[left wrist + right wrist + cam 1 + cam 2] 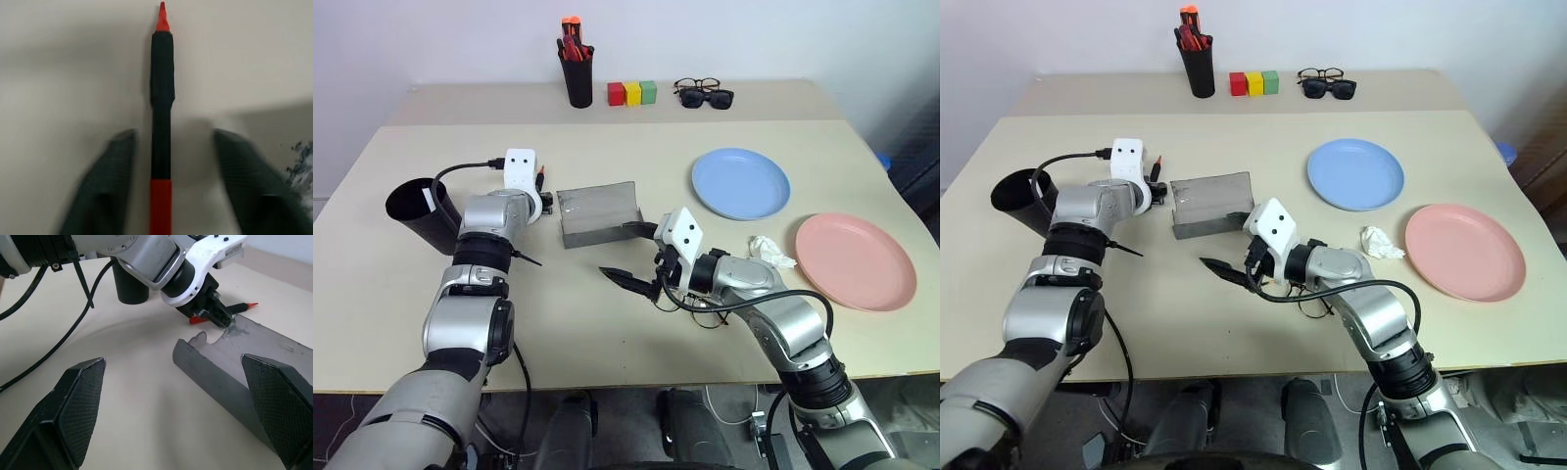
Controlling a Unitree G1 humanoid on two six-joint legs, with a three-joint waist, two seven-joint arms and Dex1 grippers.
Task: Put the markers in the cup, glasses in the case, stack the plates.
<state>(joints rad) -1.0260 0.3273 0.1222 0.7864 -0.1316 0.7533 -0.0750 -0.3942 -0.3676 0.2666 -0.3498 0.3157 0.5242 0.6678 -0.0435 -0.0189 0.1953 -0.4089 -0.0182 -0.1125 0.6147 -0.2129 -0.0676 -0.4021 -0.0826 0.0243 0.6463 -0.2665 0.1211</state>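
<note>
A black marker (162,98) with a red end lies on the table just left of the grey case (597,215), whose lid stands open. My left gripper (173,136) is low over this marker with a finger on each side and a gap between each finger and the pen, so it is open. The black cup (421,211) stands to the left of that arm. My right gripper (628,255) hovers wide open in front of the case, holding nothing. The wire-rimmed glasses (707,315) lie partly under the right forearm. The blue plate (740,183) and the pink plate (854,260) sit apart at the right.
At the back stand a black pen holder (576,76) with red and orange pens, three coloured blocks (632,93), and sunglasses beside a clear pair (705,94). A crumpled white tissue (771,252) lies between the plates.
</note>
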